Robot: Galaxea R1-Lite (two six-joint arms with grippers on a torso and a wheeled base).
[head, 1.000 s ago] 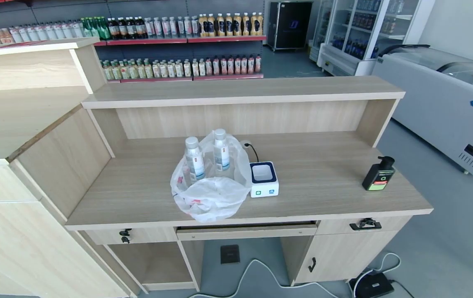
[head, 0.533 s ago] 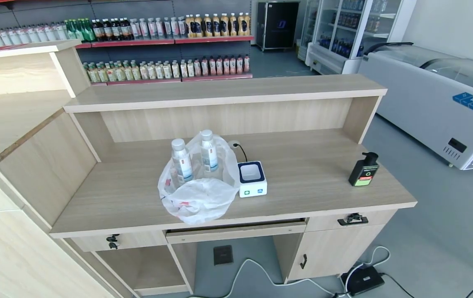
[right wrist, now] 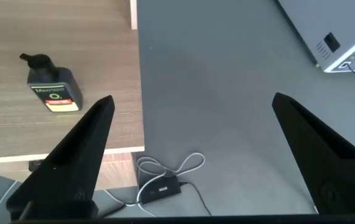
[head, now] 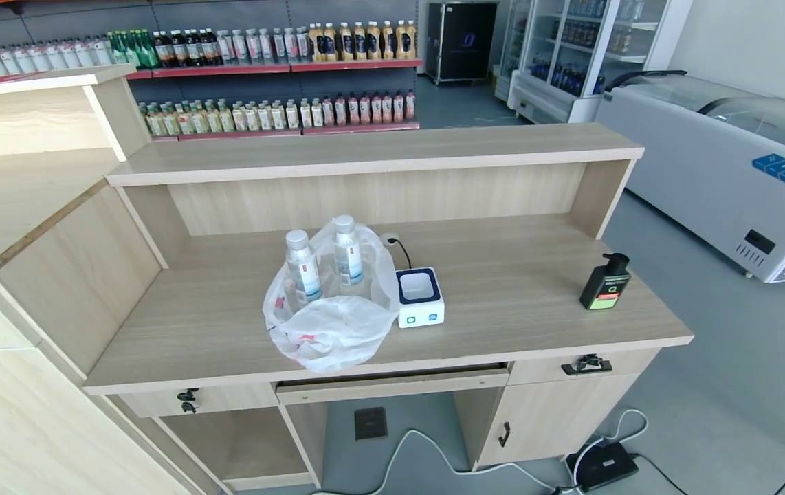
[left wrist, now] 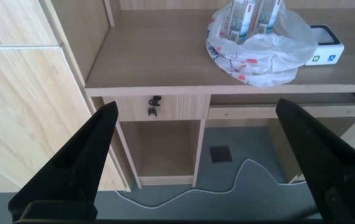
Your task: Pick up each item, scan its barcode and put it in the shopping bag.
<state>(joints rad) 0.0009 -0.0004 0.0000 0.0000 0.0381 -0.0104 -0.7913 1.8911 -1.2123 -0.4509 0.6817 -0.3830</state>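
Note:
A translucent plastic shopping bag (head: pixel 330 323) sits on the wooden counter (head: pixel 516 289) with two clear water bottles (head: pixel 303 267) standing upright in it. Right beside the bag is a white barcode scanner (head: pixel 419 297) with a dark window. A black pump bottle (head: pixel 604 282) stands alone near the counter's right end. My left gripper (left wrist: pixel 199 162) hangs open out in front of the counter's front edge, facing the bag (left wrist: pixel 258 43) from a distance. My right gripper (right wrist: pixel 193 155) is open too, held over the grey floor just off the counter's right end, with the pump bottle (right wrist: pixel 51 88) off to one side.
A raised shelf (head: pixel 372 155) backs the counter and a taller wooden unit (head: pixel 28 206) walls its left side. Drawers and a cabinet sit under the counter, with cables and a power brick (head: pixel 602 464) on the floor. Chest freezers (head: pixel 722 165) stand to the right.
The head view shifted between one second and half a second ago, so the whole scene slid left. Nothing on the counter has moved since.

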